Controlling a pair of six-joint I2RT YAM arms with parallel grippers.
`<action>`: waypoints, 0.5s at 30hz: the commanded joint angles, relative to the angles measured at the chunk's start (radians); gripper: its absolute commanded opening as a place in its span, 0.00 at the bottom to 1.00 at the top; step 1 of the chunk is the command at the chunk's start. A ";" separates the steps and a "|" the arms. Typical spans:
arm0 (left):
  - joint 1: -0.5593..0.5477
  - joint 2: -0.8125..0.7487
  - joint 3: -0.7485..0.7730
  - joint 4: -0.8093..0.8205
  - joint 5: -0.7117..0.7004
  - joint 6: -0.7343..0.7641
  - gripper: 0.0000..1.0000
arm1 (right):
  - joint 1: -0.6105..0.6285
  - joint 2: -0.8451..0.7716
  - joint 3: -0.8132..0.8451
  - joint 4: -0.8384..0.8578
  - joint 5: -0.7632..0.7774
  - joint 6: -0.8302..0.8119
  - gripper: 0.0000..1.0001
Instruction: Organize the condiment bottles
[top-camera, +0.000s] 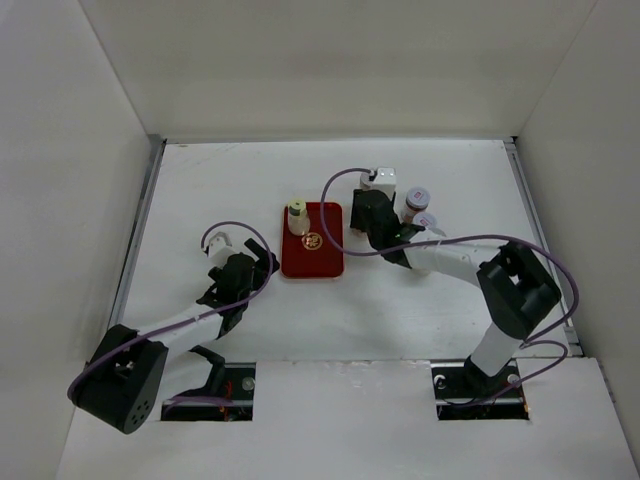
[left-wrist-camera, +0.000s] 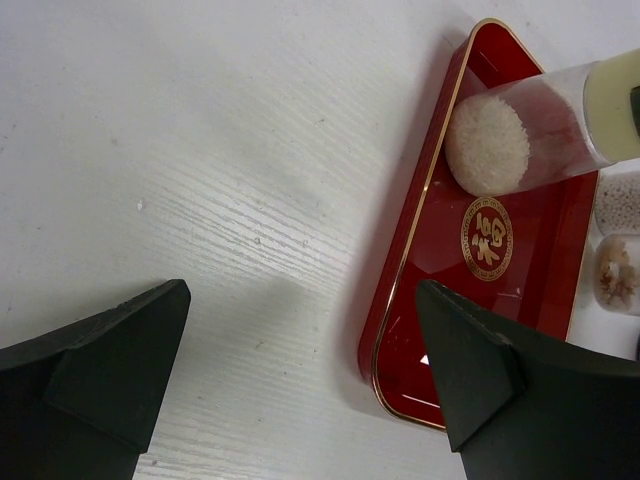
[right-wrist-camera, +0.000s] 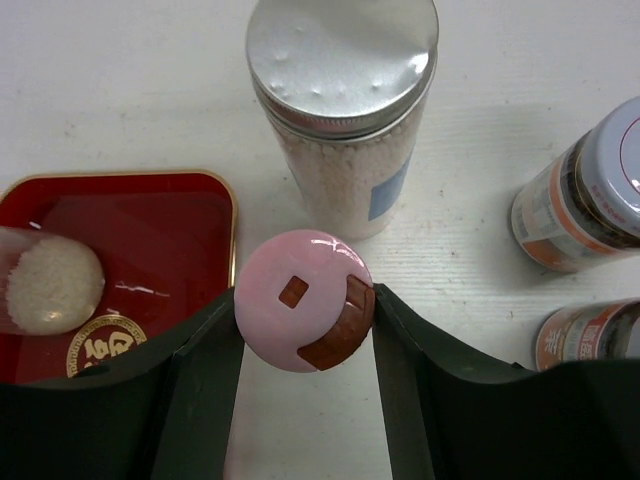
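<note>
Right claw (right-wrist-camera: 303, 335): it's squeezing the pink-capped bottle (right-wrist-camera: 300, 310), one dark finger pressing each side of the cap.
Pink-capped bottle: it's sitting between the fingers just beside the right edge of the red tray (right-wrist-camera: 150, 215). Its body is hiding under the cap, so I cannot tell the contents, or whether it's touching the table (top-camera: 200, 200).
Silver-capped jar (right-wrist-camera: 342, 110): it's standing upright just beyond the pink cap, showing pale pinkish grains through a clear body.
Labelled bottles: two are waiting to the right of the claw, one farther (right-wrist-camera: 580, 190) and one nearer (right-wrist-camera: 590, 335), both carrying dark contents behind orange and white labels.
Red tray: it's holding one clear bottle with a pale yellow-green cap (top-camera: 298, 218), upright in the far left part and showing white grains.
Right arm: it's reaching from its base at the near right, elbow raised, forearm stretching left and away to place the claw between the tray and the labelled bottles.
Left claw (left-wrist-camera: 300, 340): it's gaping wide and gripping nothing, one finger hanging over bare table and the other over the tray's near corner.
Left arm: it's angling from the near left base toward the tray's left side.
</note>
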 joint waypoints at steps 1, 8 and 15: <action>-0.003 -0.003 0.004 0.042 0.006 -0.012 1.00 | 0.039 -0.064 0.061 0.123 0.006 -0.040 0.48; -0.001 0.006 0.006 0.050 0.008 -0.014 1.00 | 0.076 0.044 0.167 0.139 -0.012 -0.063 0.49; 0.002 0.006 0.006 0.046 0.008 -0.014 1.00 | 0.082 0.182 0.291 0.137 -0.075 -0.055 0.51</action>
